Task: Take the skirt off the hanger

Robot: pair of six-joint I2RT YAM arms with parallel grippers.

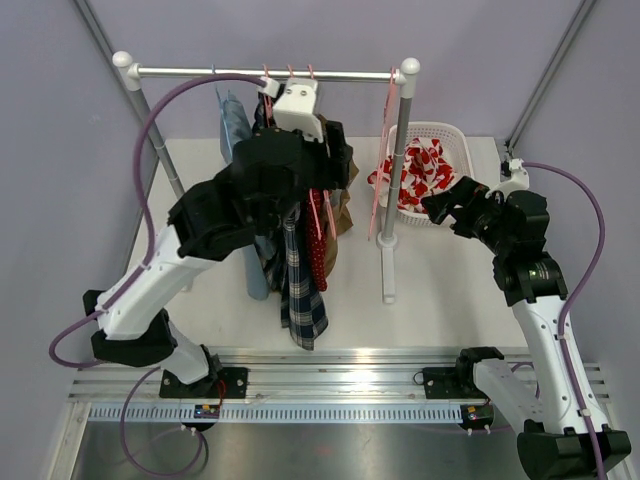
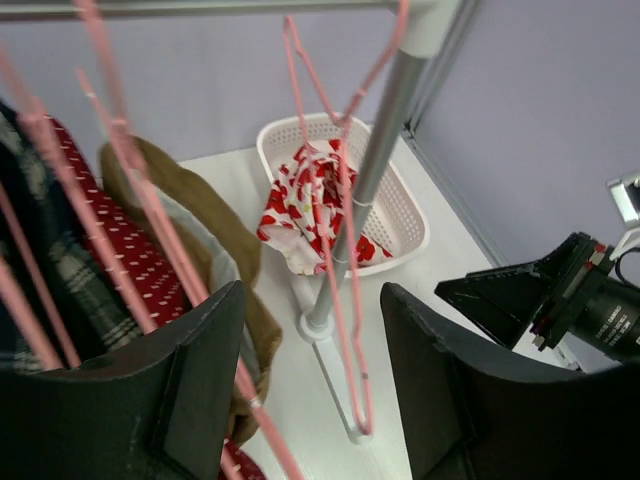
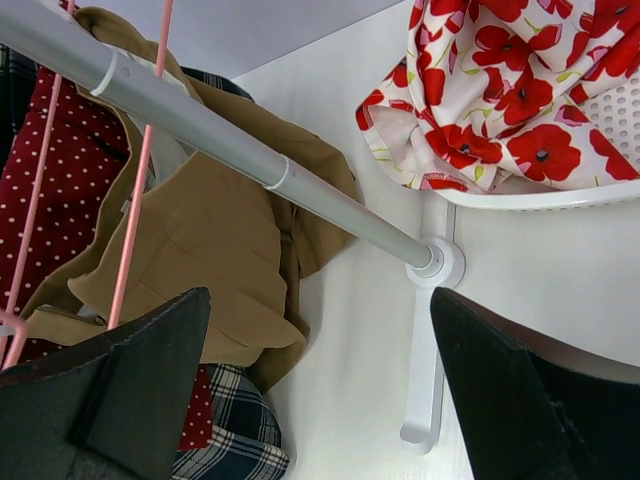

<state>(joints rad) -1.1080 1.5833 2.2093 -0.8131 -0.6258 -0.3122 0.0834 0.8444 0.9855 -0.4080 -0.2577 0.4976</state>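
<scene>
Left end effector [image 2: 312, 300], fingers partly open and empty, hangs among the garments on the rack [image 1: 270, 72] across the table's [image 1: 430, 290] far edge. The right end effector [image 3: 320, 300] gapes empty too. With the tan skirt [image 3: 200, 240] on its pink hanger [image 3: 132, 200], removal looks barely begun. Next comes gripping the cloth and pulling it free. At the far right corner, the white basket [image 1: 455, 140] holds a red-flowered cloth [image 1: 415, 175].
</scene>
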